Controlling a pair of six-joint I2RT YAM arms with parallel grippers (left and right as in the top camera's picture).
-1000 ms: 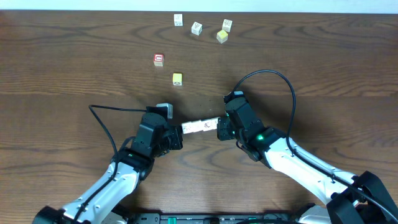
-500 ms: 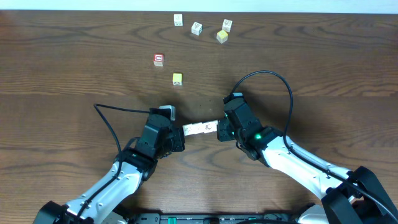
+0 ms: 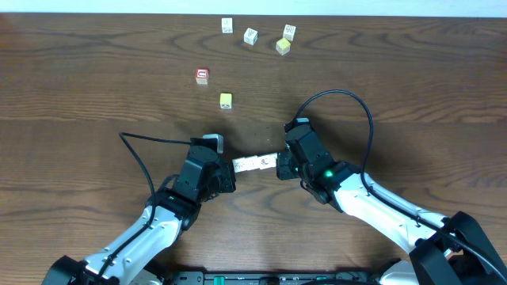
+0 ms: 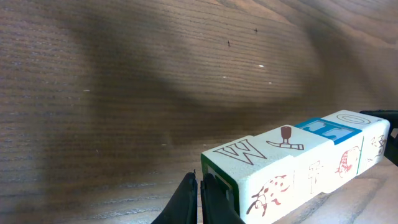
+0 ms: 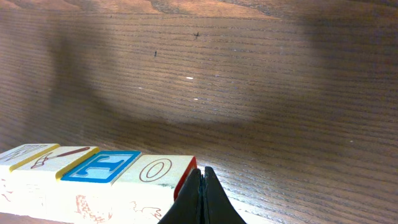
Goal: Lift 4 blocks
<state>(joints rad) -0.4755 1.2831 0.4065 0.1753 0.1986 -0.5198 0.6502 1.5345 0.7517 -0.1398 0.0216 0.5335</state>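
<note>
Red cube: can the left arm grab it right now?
Probably not yet. The left gripper is shut, pressing the block row against the right gripper; leaving would likely drop it. The red cube also sits well away.

Four cream blocks [image 3: 254, 162] are held end to end in a single row above the table between the two grippers. Three loose white cubes [image 3: 250, 36] lie along the far edge. There are two yellow ones, a yellow cube [image 3: 283, 46] beside those three and a second yellow cube [image 3: 226, 100] nearer the middle, and a single red cube [image 3: 202, 75], ten in all.
</note>
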